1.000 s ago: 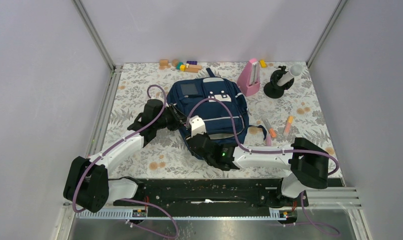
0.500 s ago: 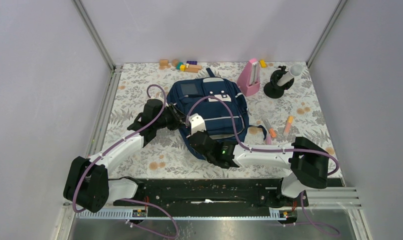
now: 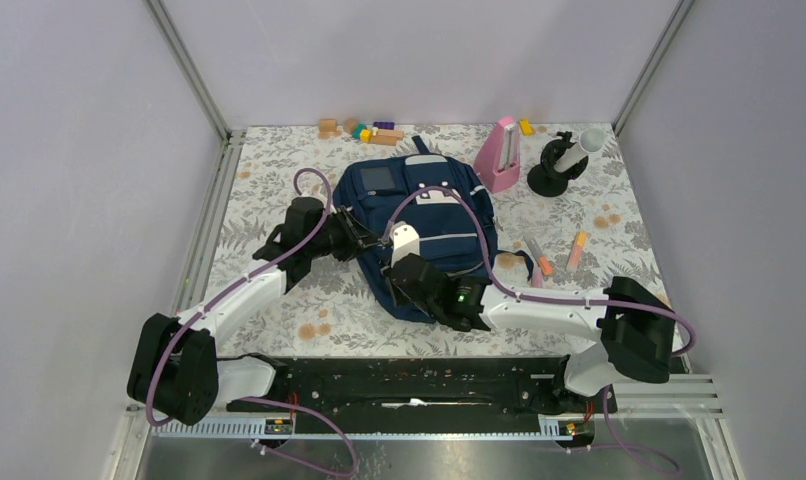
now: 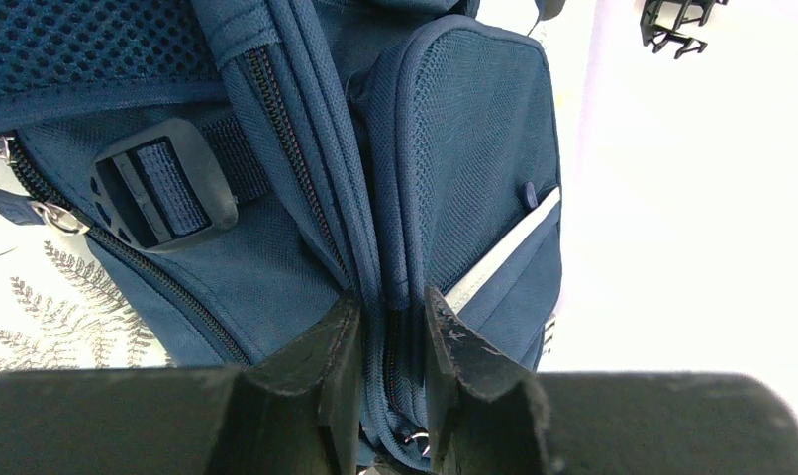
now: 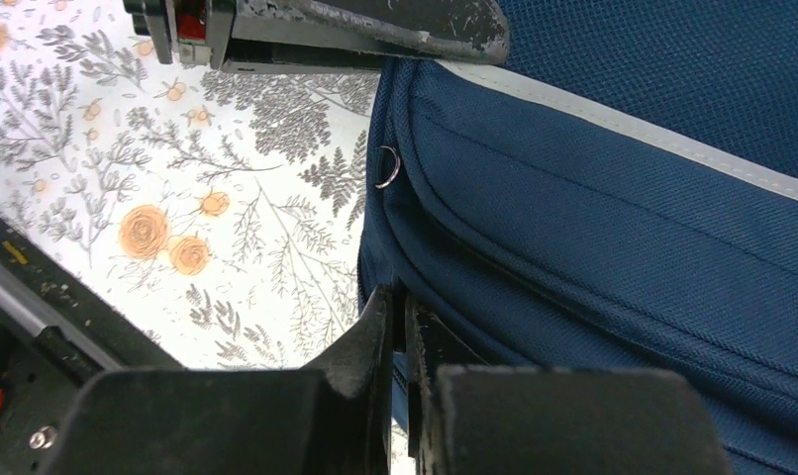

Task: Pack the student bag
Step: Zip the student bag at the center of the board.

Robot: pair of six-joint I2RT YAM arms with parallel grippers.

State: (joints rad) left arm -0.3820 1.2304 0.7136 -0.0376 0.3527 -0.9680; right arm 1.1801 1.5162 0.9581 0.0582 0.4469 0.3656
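Top external view: large navy blue white-striped fabric backpack [image 3: 444, 225] lying flat at centre of floral table cover [image 3: 279, 170], long axis running far-to-near, handle end far. Left gripper [image 4: 387, 307] pinching zippered side-seam fold, jaws standing narrowly apart on fabric. Right gripper [image 5: 397, 307] sitting at near-left corner seam, jaws fully together; whether a zip pull is caught, cannot tell. Seam leading away from both grippers toward the right, across bag; right arm nearer corner.
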